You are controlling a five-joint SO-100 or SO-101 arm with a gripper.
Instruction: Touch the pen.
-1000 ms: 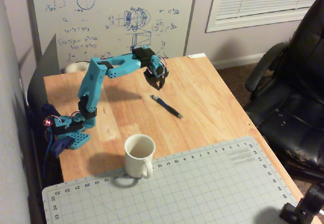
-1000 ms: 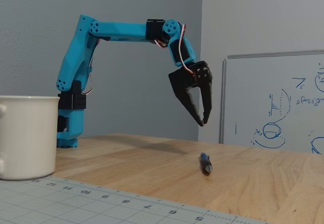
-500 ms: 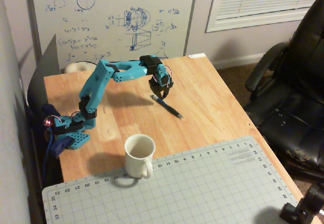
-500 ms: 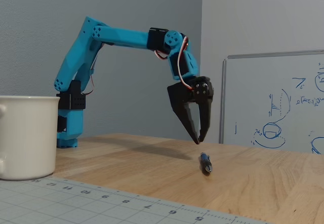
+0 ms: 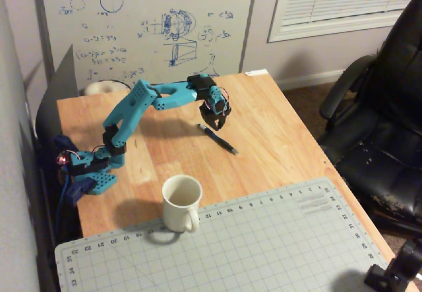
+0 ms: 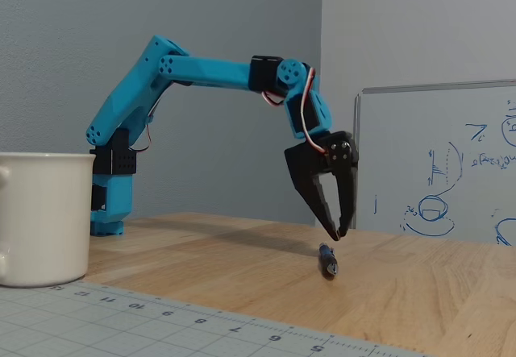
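My gripper (image 6: 340, 234) has come down and moved over the pen (image 6: 326, 260) since a second ago. In the fixed view its tips hang just above the pen near the middle of the frame, so I think the touch is close. The two fingers sit close together and hold nothing. The pen lies flat on the wooden table (image 5: 277, 127), above the white mug (image 5: 181, 203). From the overhead view I cannot tell if the tips touch it.

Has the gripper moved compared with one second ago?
Yes. In the fixed view the gripper has come down toward the pen and shifted right, nearer the whiteboard.
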